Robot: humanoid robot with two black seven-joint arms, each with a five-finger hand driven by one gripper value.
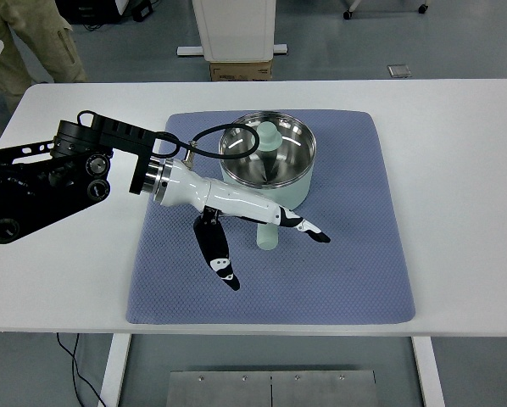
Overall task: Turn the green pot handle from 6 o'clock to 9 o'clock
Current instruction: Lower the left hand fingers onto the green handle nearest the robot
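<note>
Left robot hand [262,225] over mat [338,271], fingers spread, lying across handle [267,237], gripping nothing. One pot [270,157], one mat, one tabletop [457,170].

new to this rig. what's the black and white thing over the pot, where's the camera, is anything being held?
One camera, looking steeply down from the robot's own side of the table. The black linkage ending in a white forearm is the robot's left arm, coming in from the picture's left; its left hand has black-and-white fingers, spread and gripping nothing. It hovers over the pale green pot, right by the pot handle, which points toward the camera, roughly 6 o'clock. Whether a finger touches the handle I can't tell. The pot sits on a blue mat. No right arm shows. A person's leg is at top left.
</note>
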